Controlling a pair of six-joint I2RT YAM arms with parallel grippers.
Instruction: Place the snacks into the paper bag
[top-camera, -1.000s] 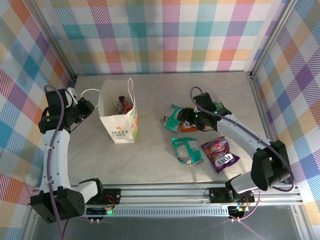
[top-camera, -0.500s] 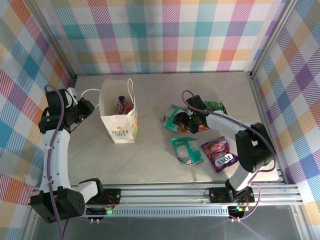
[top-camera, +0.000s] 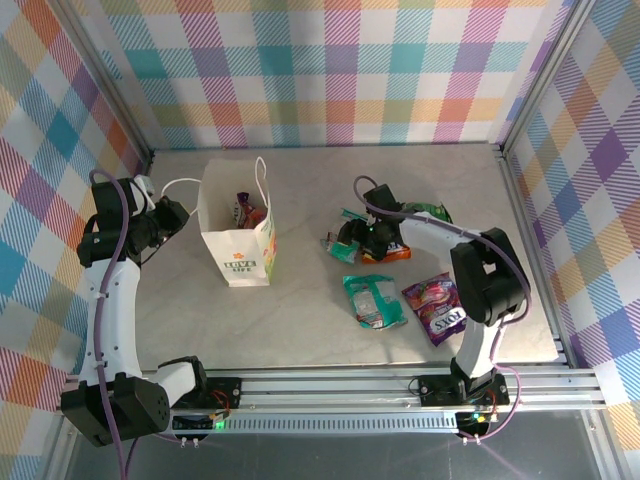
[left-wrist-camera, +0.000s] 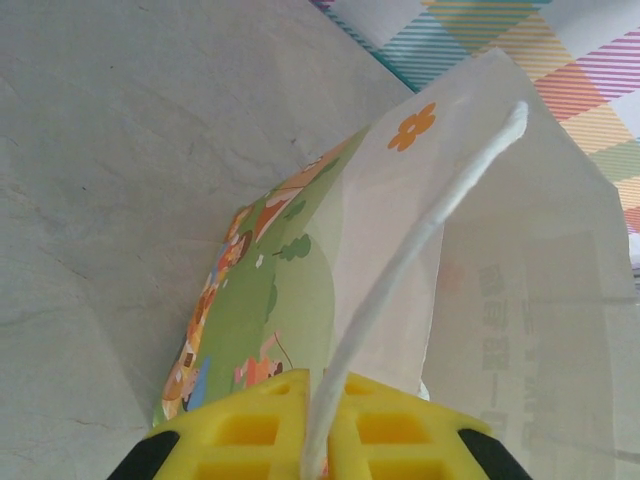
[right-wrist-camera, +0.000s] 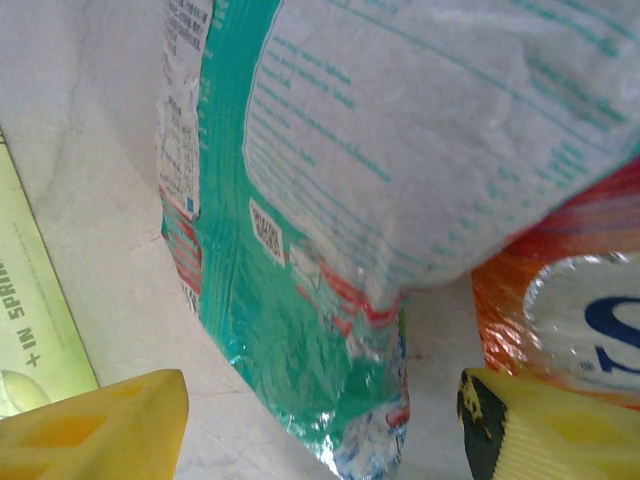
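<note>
The white paper bag (top-camera: 240, 250) stands upright and open at the left, a red-brown snack (top-camera: 248, 210) inside it. My left gripper (top-camera: 173, 214) is beside it, shut on its white cord handle (left-wrist-camera: 400, 270), which runs out between the yellow fingers (left-wrist-camera: 250, 430). The bag's cartoon-printed side (left-wrist-camera: 285, 300) is just beyond them. My right gripper (top-camera: 366, 237) hovers open over a teal-and-white snack packet (top-camera: 346, 236). In the right wrist view the packet's end (right-wrist-camera: 300, 340) lies between the two fingertips (right-wrist-camera: 110, 425). An orange packet (right-wrist-camera: 560, 300) lies right beside it.
More snacks lie on the table: a green packet (top-camera: 428, 211) behind the right arm, another teal packet (top-camera: 372, 298) nearer the front, and a purple packet (top-camera: 438, 306) to its right. The bag's yellow-green side (right-wrist-camera: 30, 340) shows left of the right gripper. Plaid walls enclose the table.
The right gripper has moved left, from over the orange packet to over the teal-and-white packet, with the arm folding in. The left gripper and the bag have stayed put.
</note>
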